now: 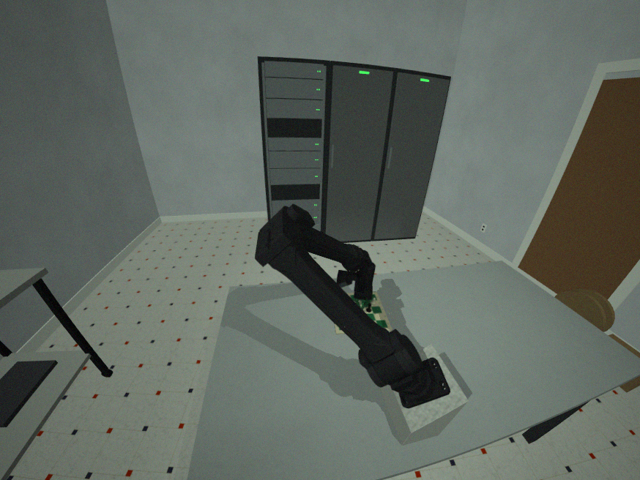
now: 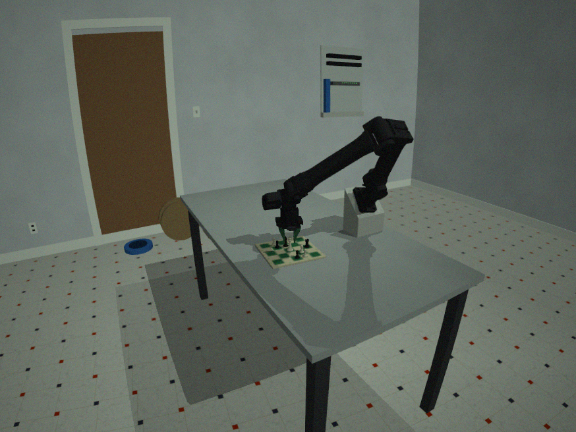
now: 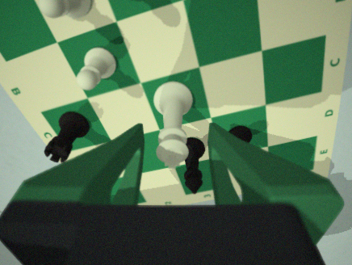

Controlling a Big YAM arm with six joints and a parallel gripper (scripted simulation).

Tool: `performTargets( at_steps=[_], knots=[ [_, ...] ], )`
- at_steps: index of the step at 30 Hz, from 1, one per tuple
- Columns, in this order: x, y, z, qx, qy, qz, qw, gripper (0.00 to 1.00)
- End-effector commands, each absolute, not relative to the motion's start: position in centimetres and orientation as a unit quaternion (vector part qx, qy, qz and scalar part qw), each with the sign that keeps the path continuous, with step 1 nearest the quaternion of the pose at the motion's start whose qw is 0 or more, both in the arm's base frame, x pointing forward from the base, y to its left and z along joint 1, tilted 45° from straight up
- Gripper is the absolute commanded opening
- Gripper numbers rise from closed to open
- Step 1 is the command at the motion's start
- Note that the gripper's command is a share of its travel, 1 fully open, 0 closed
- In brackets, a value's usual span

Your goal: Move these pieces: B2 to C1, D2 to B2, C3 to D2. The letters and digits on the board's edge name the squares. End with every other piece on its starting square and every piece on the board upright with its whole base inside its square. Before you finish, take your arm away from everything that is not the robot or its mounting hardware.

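door (image 2: 124,130) | server cabinet (image 1: 356,154) | blue bowl (image 2: 138,245) | wall panel (image 2: 341,81)

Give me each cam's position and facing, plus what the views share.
Top: high behind the arm's base, looking down over the table toward grey cabinets; whole arm visible.
Exterior: off the table's far side, facing the door; whole arm, gripper above the chessboard.
Wrist: on the gripper, looking down between open green fingers at a white piece and black piece.
Shared: the chessboard appears in all three.
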State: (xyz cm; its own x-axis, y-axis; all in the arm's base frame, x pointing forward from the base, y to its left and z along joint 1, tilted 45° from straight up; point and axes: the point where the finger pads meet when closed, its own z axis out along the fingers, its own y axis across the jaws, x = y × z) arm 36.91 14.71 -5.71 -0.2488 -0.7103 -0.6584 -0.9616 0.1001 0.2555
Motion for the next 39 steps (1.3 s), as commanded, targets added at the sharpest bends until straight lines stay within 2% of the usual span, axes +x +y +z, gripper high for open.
performTargets(
  at_steps=[1, 12, 13, 39],
  knots=[
    [37.31, 15.33, -5.77, -0.585, 0.714, 0.331, 0.193, 0.39],
    [37.31, 15.33, -5.77, -0.585, 0.714, 0.331, 0.193, 0.39],
    [37.31, 15.33, -5.77, -0.585, 0.714, 0.331, 0.193, 0.0],
    [37.31, 15.33, -5.78, -0.586, 0.714, 0.331, 0.193, 0.0]
  ],
)
